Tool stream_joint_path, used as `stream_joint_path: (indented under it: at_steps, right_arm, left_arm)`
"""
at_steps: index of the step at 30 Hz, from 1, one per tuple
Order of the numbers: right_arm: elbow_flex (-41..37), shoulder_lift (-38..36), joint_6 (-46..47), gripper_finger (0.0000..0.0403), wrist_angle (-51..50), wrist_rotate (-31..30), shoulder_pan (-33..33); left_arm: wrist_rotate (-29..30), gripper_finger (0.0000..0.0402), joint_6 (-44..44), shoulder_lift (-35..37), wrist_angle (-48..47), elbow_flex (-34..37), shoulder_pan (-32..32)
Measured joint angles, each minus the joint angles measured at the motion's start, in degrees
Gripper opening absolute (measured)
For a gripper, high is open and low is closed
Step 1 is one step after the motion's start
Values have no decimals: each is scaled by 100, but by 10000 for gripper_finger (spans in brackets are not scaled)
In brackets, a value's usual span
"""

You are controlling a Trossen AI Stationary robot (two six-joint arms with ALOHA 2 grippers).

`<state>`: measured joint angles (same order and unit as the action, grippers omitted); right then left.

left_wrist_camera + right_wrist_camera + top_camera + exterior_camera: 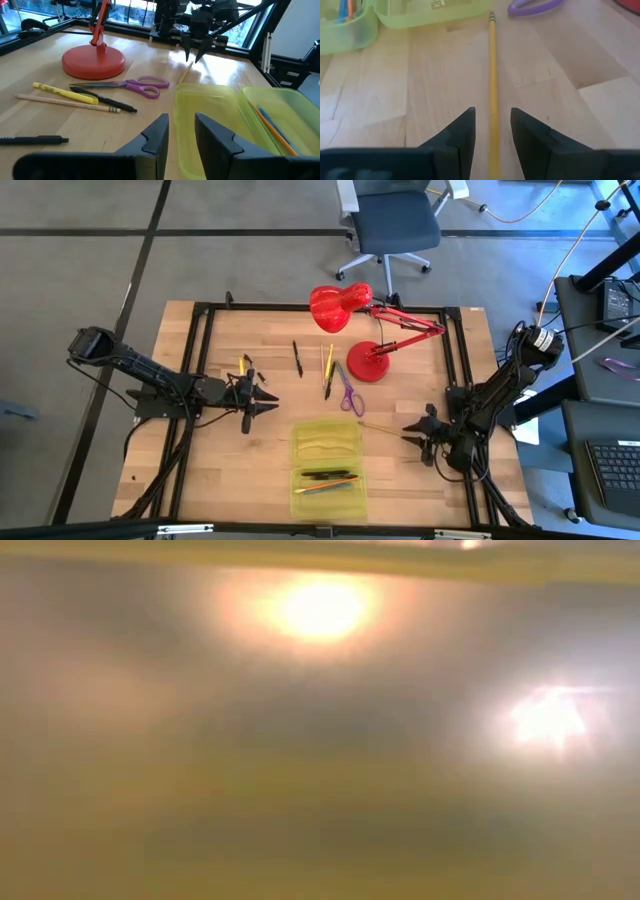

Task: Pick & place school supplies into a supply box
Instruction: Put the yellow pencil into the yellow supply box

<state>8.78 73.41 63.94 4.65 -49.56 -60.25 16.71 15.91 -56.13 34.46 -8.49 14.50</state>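
The translucent yellow-green supply box lies open near the table's near edge. Its near half holds a few pens and its far half looks empty. A yellow pencil lies flat on the table, right of the box. My right gripper is open and low over the pencil's right end, one finger on each side with a gap showing. My left gripper is mostly shut, left of the box's far half. Purple-handled scissors and several pens lie farther back.
A red desk lamp stands behind the scissors, its base on the table and its head toward the far edge. A black pen and a small yellow item lie left of it. The low view shows only a yellowish blur.
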Motion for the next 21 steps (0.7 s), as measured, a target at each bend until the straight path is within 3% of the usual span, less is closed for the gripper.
stream_joint_path:
  at_steps: [9,21]
  right_arm:
    - [0,398,25,128,303,236,7]
    - [2,1182,4,128,1243,-188,5]
  left_arm:
    - [-1,86,-5,0,0,0,2]
    - [-2,88,-5,1,0,0,2]
